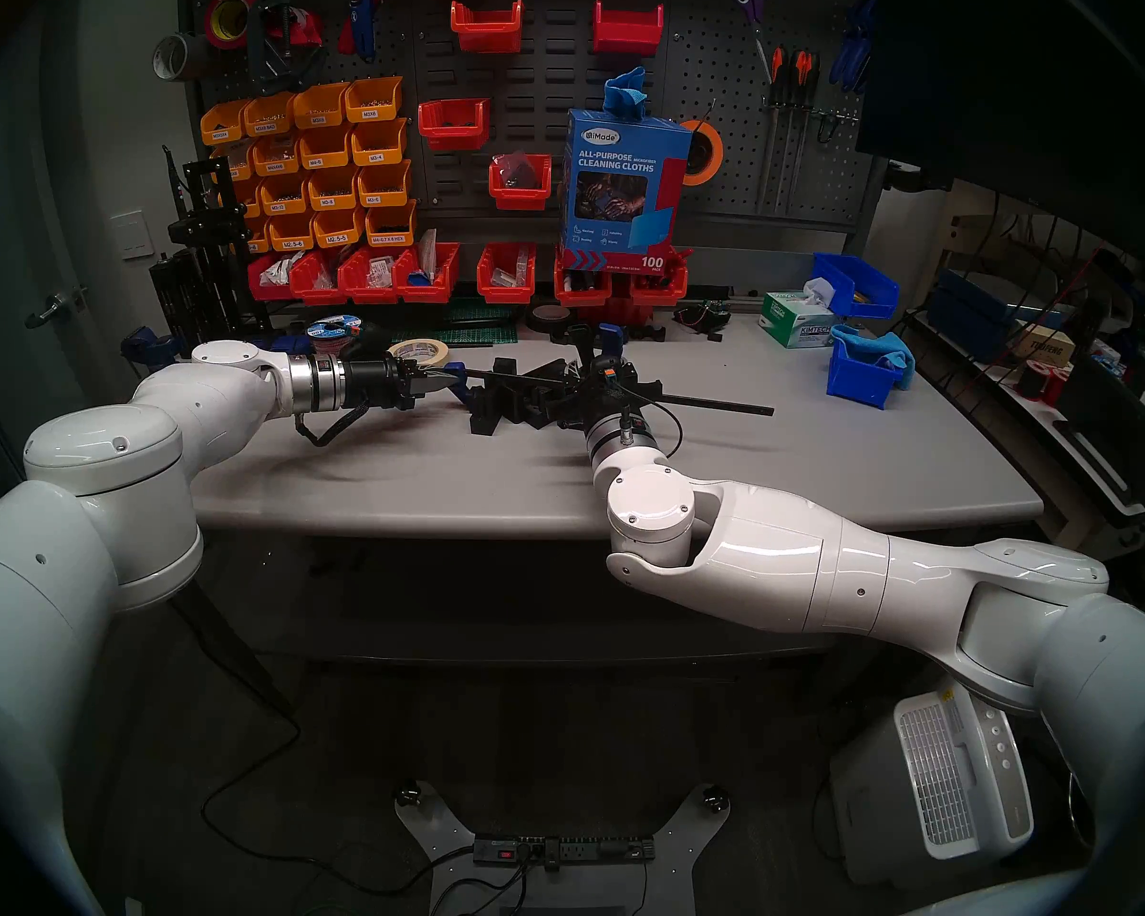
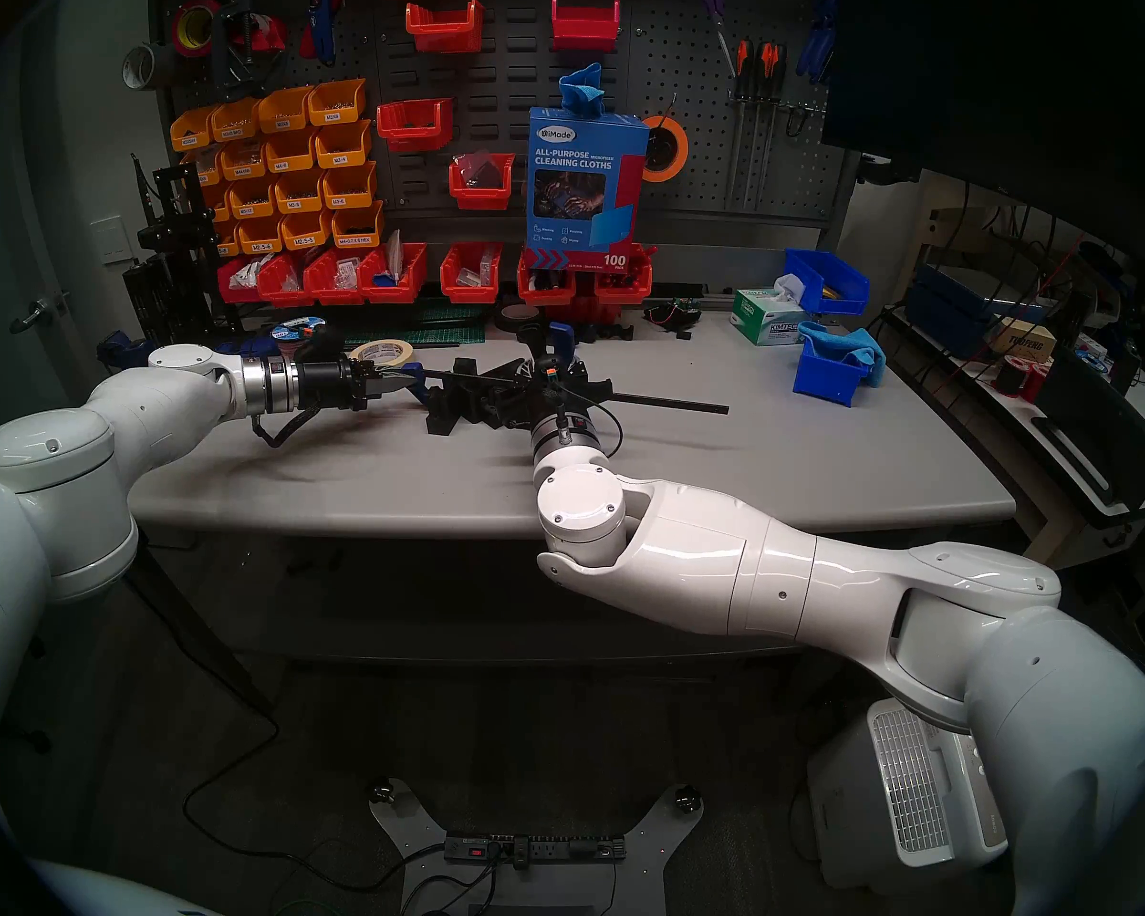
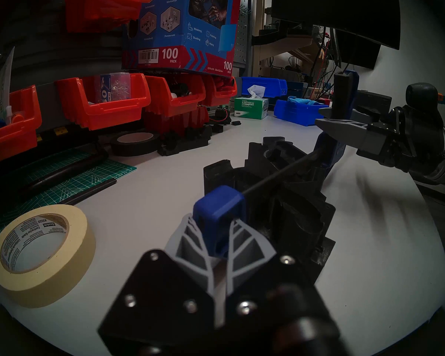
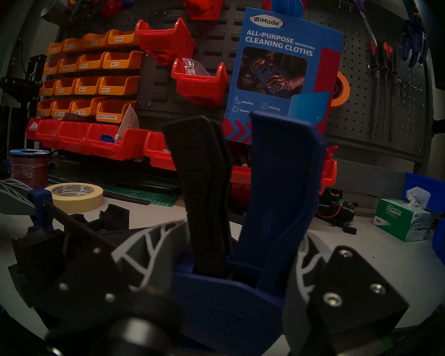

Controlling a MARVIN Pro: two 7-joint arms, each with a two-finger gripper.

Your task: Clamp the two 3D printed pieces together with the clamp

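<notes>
Head view, one clamp point(image 1: 623, 392), two printed pieces point(image 1: 510, 399)

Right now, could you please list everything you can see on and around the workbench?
clamp: one, black bar, blue end jaw and handle, across the bench middle, over the printed pieces.
two 3D printed pieces: two, matte black, bench centre, under the bar.
masking tape roll: one, cream, left rear.
black tape roll: one, rear centre.
cleaning cloths box: one, blue, atop the red bins.
tissue box: one, green-white, right rear.
blue bins: two, right side.
orange bins: many, on the pegboard.
left hand: shut on the clamp's blue end jaw.
right hand: shut on the clamp's handle.
</notes>
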